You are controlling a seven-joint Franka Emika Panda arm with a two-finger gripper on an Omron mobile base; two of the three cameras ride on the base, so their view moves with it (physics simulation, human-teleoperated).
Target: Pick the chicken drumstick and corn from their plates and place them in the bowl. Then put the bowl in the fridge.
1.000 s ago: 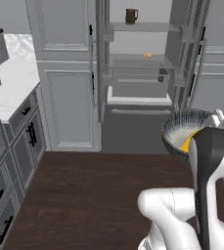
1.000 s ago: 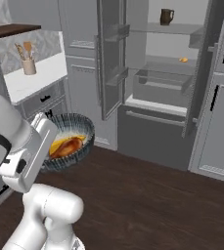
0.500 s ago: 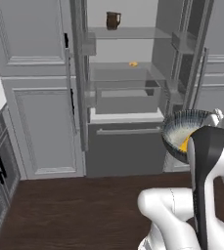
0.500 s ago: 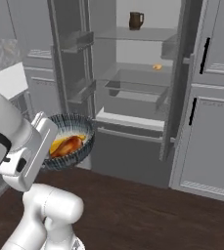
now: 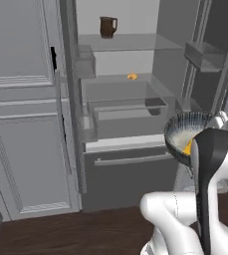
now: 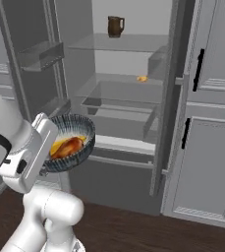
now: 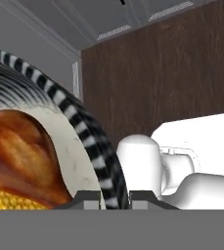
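End effector (image 7: pixel 114 197): clamped on the bowl (image 6: pixel 70 147) rim.
Bowl: holds chicken drumstick (image 6: pixel 68 146), corn (image 7: pixel 6 199).
Fridge (image 6: pixel 126 106): open, frame centre.

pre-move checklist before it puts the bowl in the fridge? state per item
1. Grip on bowl: gripper shut on its rim, one finger either side in the hand view. ok.
2. Load: chicken drumstick and corn both lie inside the bowl. ok.
3. Fridge doors: open, shelves exposed in both base views. ok.
4. Landing spot: middle glass shelf bare except a small orange item at the back; top shelf holds a brown mug. ok.
5. Bowl level: appears tilted toward the right base camera; whether the food could slide, cannot tell.
6. Base lined up: the fridge sits ahead, bowl short of the shelves. Reach cannot tell.
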